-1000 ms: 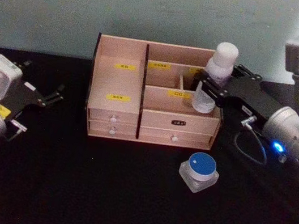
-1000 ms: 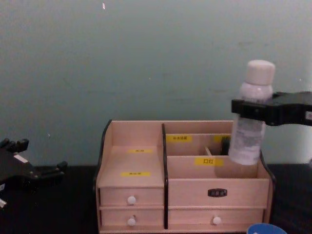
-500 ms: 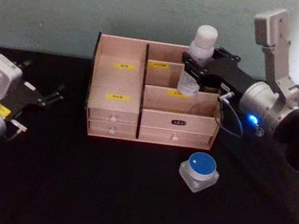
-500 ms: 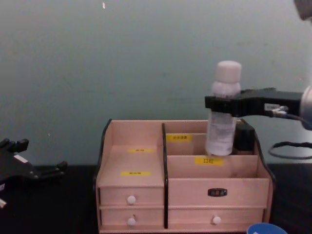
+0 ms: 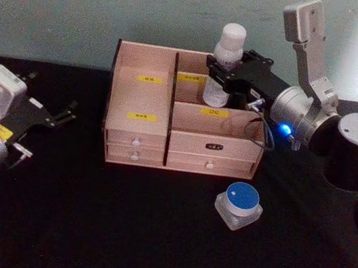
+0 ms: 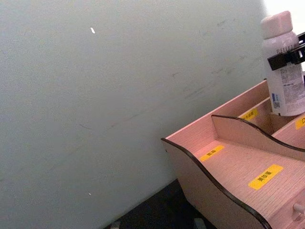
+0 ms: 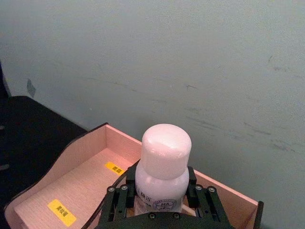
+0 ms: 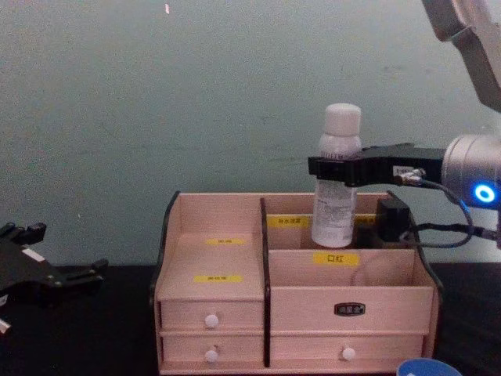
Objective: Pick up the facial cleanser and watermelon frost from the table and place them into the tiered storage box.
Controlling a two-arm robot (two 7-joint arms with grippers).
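Black table (image 5: 114, 233): at far left the left gripper (image 5: 65, 114) sits parked, jaws spread and empty. Mid-table stands the tiered storage box (image 5: 134, 133). The white facial cleanser (image 5: 231, 39) hangs upright, seemingly over the box's rear right compartment, pinched in the right gripper (image 5: 222, 79). A blue-lidded jar (image 5: 239, 205) rests before the box's right end.
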